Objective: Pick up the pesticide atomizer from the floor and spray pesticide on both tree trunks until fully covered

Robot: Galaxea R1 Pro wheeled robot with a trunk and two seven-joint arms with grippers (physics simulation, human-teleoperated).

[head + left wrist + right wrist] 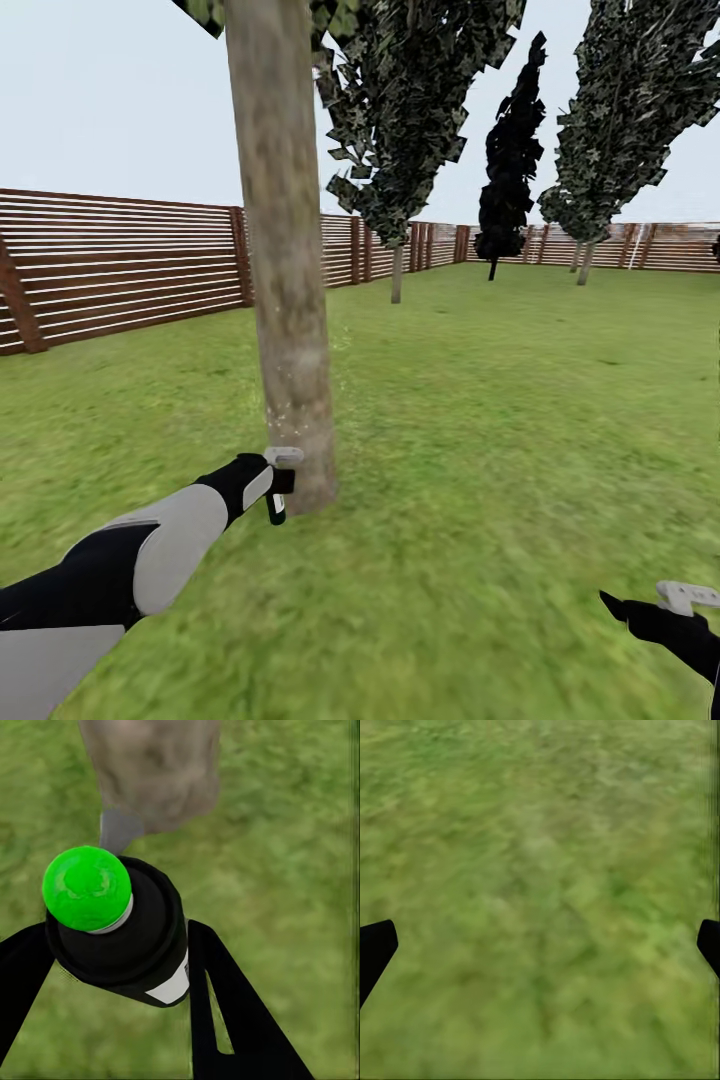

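Black left tool (pixel 112 967) clamps the pesticide atomizer (pixel 124 930) beside the tree trunk (pixel 285 280).

Flat, even daylight across the lawn (pixel 520 400) under a pale, washed-out sky (pixel 110 90), no sun disc and no glare. Hardly any cast shadows: just a faint darkening on the grass right at the foot of the near tree trunk (pixel 285 250). The trunk itself is lit softly, a touch brighter on its fence-facing side. Grass beyond the trunk reads fairly crisp; grass nearer the camera smears into blur. In the left wrist view the trunk base (pixel 154 769) is soft and unfocused, while the green cap (pixel 86 886) glows saturated. The right wrist view's grass (pixel 540 870) is smudgy throughout.
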